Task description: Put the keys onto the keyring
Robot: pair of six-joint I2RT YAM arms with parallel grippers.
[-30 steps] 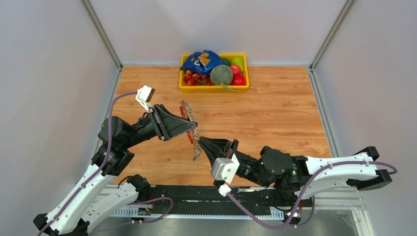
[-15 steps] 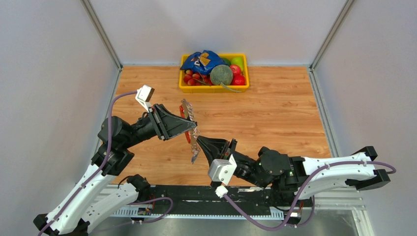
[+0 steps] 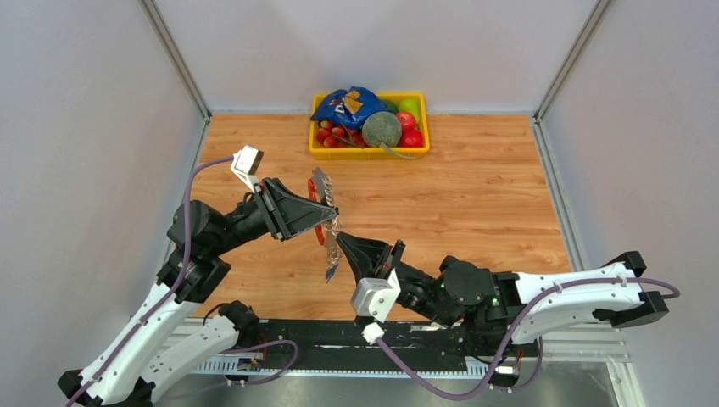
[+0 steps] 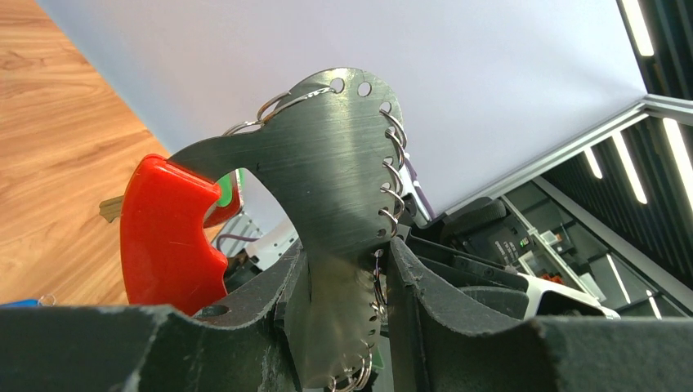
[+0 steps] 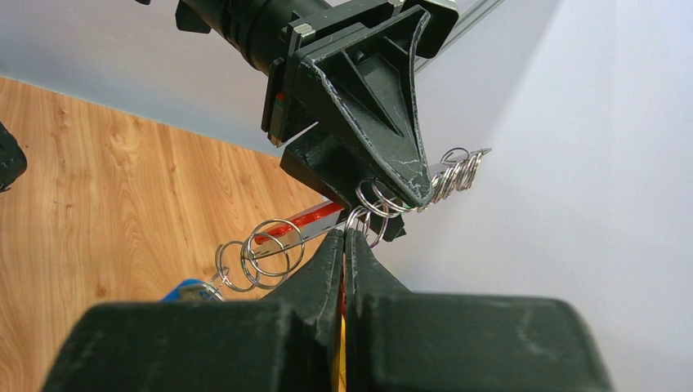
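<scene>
Left hand (image 4: 343, 273) clamps the keyring (image 4: 331, 163) in the air, long axis crosswise to its fingers. Right hand (image 5: 345, 238), closed on a ring (image 5: 369, 214), meets its edge. A key (image 5: 186, 289) hangs beside.

A light-brown, wood-grain tabletop (image 3: 475, 195) fills the floor of the white-walled cell. At its 12 o'clock edge, against the back wall, sits a shallow yellow rectangular plastic tray (image 3: 370, 155). In the tray are a crumpled blue foil bag (image 3: 346, 105), a grey-green round melon (image 3: 382, 129), small red fruits (image 3: 410, 136) and a green one (image 3: 409, 106). At 6 o'clock the wood meets a black mounting rail (image 3: 339, 335).
</scene>
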